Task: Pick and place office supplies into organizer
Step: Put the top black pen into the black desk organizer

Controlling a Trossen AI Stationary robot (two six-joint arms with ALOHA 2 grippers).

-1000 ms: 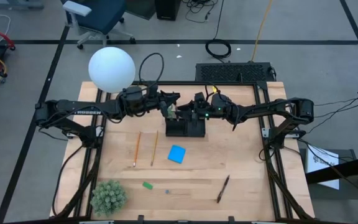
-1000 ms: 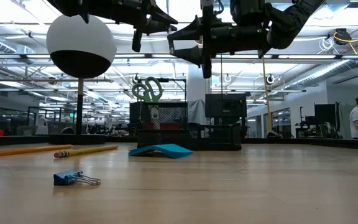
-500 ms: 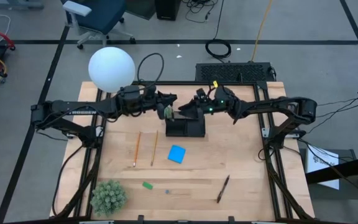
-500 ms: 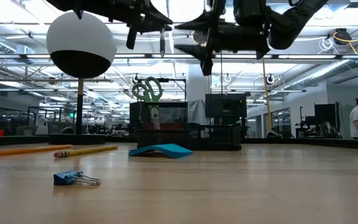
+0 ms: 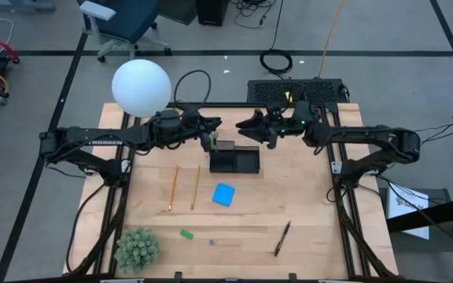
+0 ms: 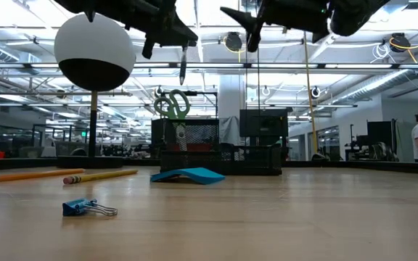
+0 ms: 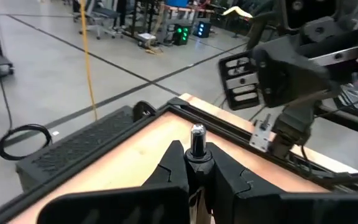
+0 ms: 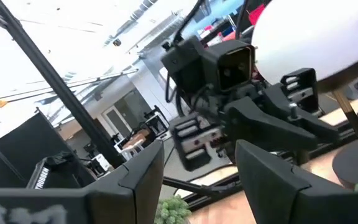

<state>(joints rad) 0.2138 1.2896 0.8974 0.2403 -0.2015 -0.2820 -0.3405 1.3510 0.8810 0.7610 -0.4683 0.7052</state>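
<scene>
Sitting at the table's near left corner, a fuzzy green plant ball [image 5: 137, 248] is keeping clear of the work, while a white globe lamp [image 5: 141, 86] is standing at the far left corner. Two orange-yellow pencils [image 5: 184, 187] are lying side by side on the wood, left of centre and apart from the organizer. Nearer the front edge, a small green eraser [image 5: 186, 233] is resting with a tiny blue binder clip [image 6: 87, 208] just to its right.

Hovering above the organizer's left end, the left gripper [image 5: 208, 140] is pinching a dark pen [image 7: 197, 140] between closed fingers; in the low view the pen is hanging point-down, well above the tray. Below it, the black mesh organizer [image 5: 235, 161] is sitting at the table's far middle. Green-handled scissors [image 6: 173, 106] are standing upright in its taller left compartment, handles up above the rim; I cannot tell what, if anything, is lying in the low right compartment.

A blue square note pad [image 5: 224, 194] is lying just in front of the organizer, not touching it. Above and beyond the tray's right end, the right gripper [image 5: 248, 126] is hanging with its fingers spread and nothing between them. Farther right, near the front edge, another dark pen [image 5: 281, 238] is lying alone on the wood.
</scene>
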